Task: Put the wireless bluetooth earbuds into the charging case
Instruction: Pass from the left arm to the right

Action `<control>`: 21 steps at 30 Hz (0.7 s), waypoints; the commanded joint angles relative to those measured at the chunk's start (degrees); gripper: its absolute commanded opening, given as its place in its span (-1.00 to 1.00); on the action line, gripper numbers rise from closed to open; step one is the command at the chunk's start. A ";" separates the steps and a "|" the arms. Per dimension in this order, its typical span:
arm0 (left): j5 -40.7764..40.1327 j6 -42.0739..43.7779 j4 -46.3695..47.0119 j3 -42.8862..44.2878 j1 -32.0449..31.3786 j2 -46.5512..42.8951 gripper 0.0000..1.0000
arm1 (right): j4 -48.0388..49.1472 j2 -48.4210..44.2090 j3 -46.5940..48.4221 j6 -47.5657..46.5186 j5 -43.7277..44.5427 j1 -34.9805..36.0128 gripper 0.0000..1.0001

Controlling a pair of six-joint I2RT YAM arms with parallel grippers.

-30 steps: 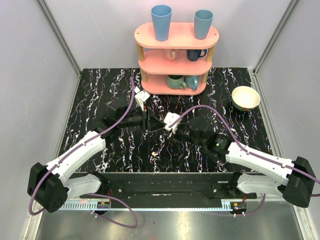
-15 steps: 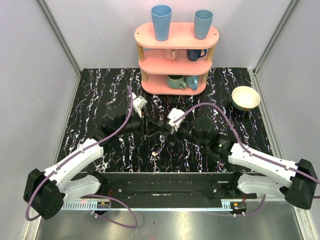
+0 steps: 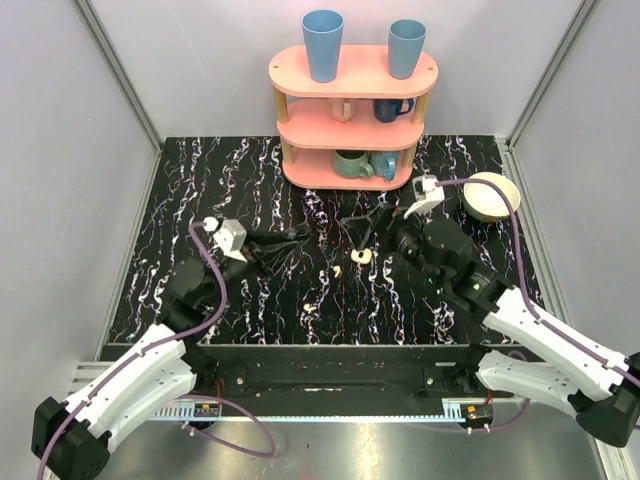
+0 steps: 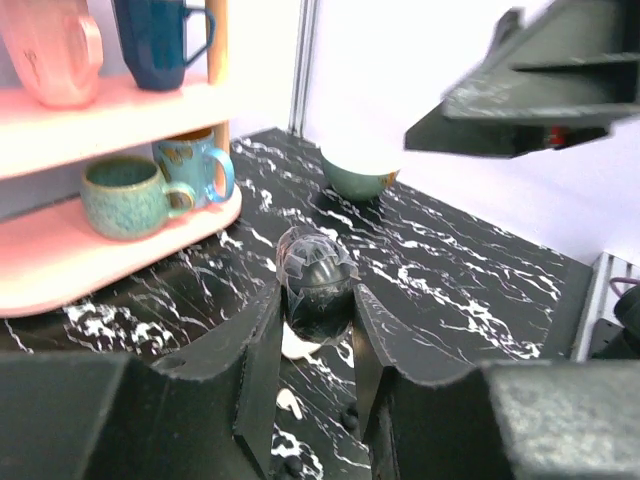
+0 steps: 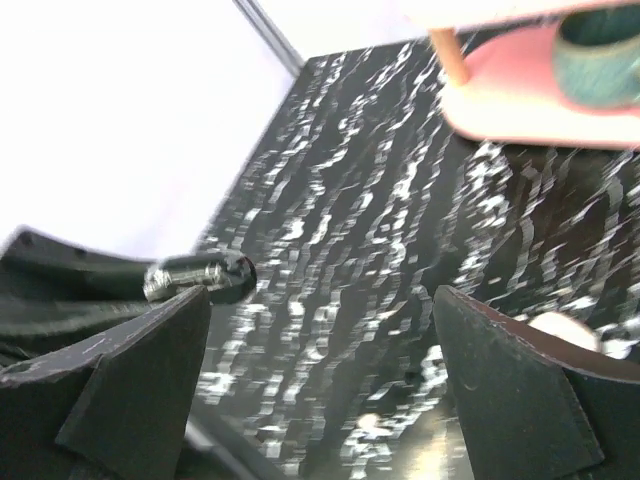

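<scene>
Top external shows earbuds [image 3: 338, 271] loose on the bench [image 3: 200, 180], likely light and slick, best pinched across the body; left end effector [image 3: 296, 247] holds the charging case and right end effector [image 3: 365, 225] gapes empty.

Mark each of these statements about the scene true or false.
1. Two blue cups stand on top of the pink shelf. True.
2. The cream bowl sits on the shelf's middle tier. False: it stands on the table, to the right of the shelf.
3. The right gripper is open. True: its wrist view shows the fingers wide apart with nothing between them.
4. The charging case is clamped in the left gripper. True: in the left wrist view it sits between the fingers of that gripper.
</scene>
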 commanded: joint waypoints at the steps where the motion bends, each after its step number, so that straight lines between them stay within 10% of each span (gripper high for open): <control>1: 0.40 4.84 22.43 -5.69 0.08 -0.77 -1.00 | 5.94 4.10 -0.72 31.92 -16.96 -7.06 1.00; 5: 4.37 3.44 37.40 -10.52 -0.45 2.39 -1.00 | 22.09 7.62 -8.11 47.17 -22.12 -7.15 0.99; 21: 4.64 3.26 47.79 -13.78 -2.21 6.52 -1.00 | 35.99 19.66 -5.57 55.10 -28.54 -5.75 0.89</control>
